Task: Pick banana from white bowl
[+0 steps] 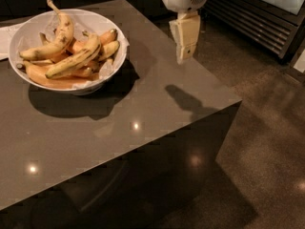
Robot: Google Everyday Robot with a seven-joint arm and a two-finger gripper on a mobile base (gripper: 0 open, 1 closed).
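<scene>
The white bowl [90, 17] stands at the back left of the dark table, lined with crinkled paper and holding several bananas. The banana [74, 60], long, speckled, with a dark streak along its edge, lies diagonally on top of the pile. A strongly hooked banana [58, 36] with a thin stem lies behind it. Orange-toned bananas [50, 81] lie underneath. My gripper [185, 38] hangs point down above the table's back right part, to the right of the bowl and apart from it, holding nothing.
The dark table [143, 123] ends in a corner at the right, with a drop to the floor [267, 142]. A white sheet [5, 39] lies left of the bowl. A slatted metal cabinet front [252, 18] stands at the back right.
</scene>
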